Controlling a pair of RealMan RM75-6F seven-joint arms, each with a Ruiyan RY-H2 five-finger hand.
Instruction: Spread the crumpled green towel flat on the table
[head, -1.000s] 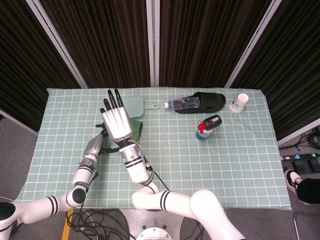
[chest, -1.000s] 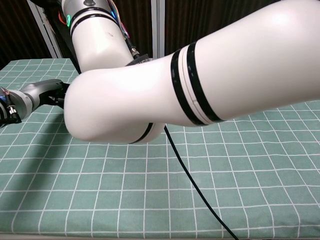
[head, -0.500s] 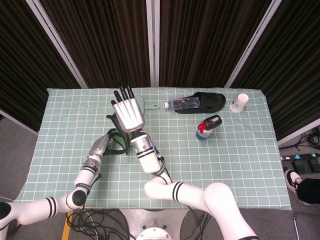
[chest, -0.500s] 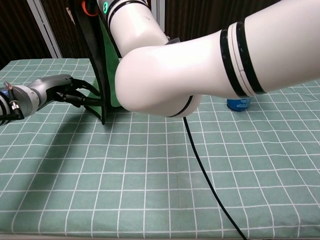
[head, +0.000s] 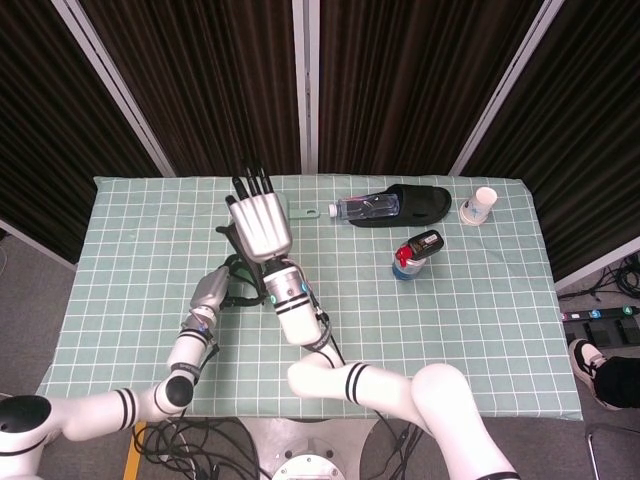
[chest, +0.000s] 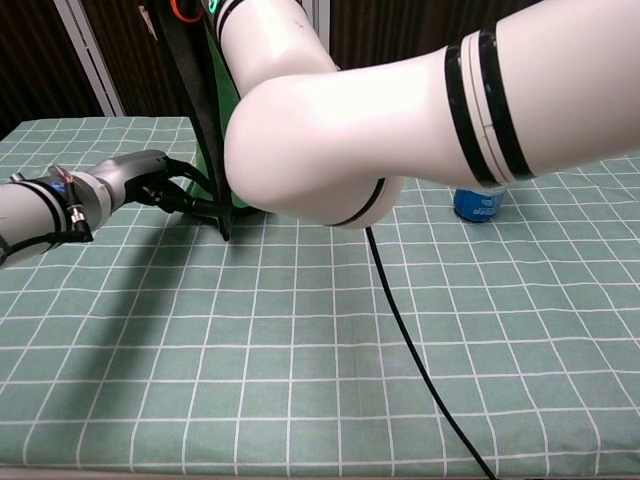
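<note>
Towel (chest: 222, 110) mostly hidden behind right arm, left robot hand (chest: 150, 180) pinching its edge

The table wears a matt, pale green checked cloth (head: 480, 300) with a woven look. The dark green towel (chest: 222, 120) reads as soft cloth, matt, with a black edge. Both arms have glossy white plastic shells (chest: 420, 120). At two o'clock lie a clear glossy plastic bottle (head: 368, 207), a matt black rubbery slipper (head: 425, 204) and a white paper cup (head: 481, 204).
</note>
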